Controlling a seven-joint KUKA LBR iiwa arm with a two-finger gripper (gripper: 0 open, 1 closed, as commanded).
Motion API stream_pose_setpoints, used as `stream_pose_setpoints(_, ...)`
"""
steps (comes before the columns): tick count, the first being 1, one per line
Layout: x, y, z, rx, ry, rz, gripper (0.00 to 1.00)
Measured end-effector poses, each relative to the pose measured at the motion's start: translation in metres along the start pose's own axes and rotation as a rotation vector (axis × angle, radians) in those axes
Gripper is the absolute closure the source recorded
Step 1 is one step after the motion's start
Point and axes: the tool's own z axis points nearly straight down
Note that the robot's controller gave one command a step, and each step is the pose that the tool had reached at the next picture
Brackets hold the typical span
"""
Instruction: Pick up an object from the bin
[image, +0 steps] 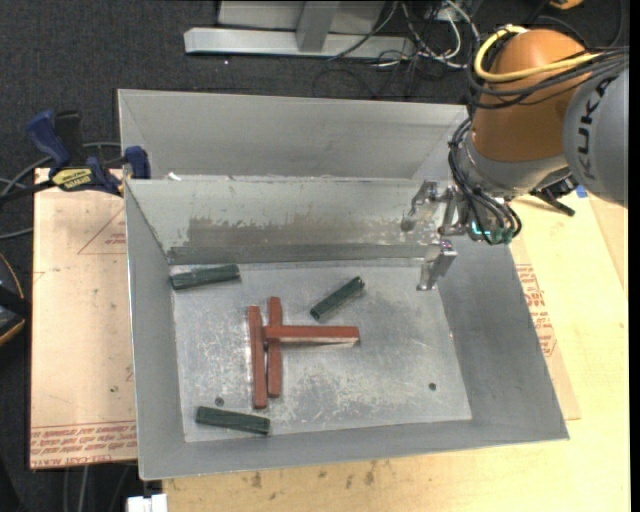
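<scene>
My gripper (432, 270) hangs at the bin's back right, above the floor near the right wall, with nothing between its fingers. Nearest to it, a short way to the left, lies a small dark green block (337, 298), tilted on the floor. Below that, a red-brown bar (312, 335) lies flat, crossing over the right one of two upright red-brown bars (265, 355) in the middle of the bin.
Another dark green bar (204, 276) lies at the back left by the wall, and a third (232, 421) at the front left. The orange-domed arm reaches in over the right rim. Bare floor spreads under the gripper and at the front right.
</scene>
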Motion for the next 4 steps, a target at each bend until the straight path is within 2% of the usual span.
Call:
stream_pose_setpoints(1, -0.002, 0.0, -0.005, 0.001, -0.008, -0.001, 0.0)
stream_pose_setpoints(2, -0.004, 0.013, 0.044, 0.002, -0.014, -0.059, 0.0)
stream_pose_setpoints(3, 0.007, 0.065, 0.129, 0.002, -0.01, -0.103, 1.0)
stream_pose_setpoints(4, 0.007, 0.065, 0.129, 0.002, -0.01, -0.103, 1.0)
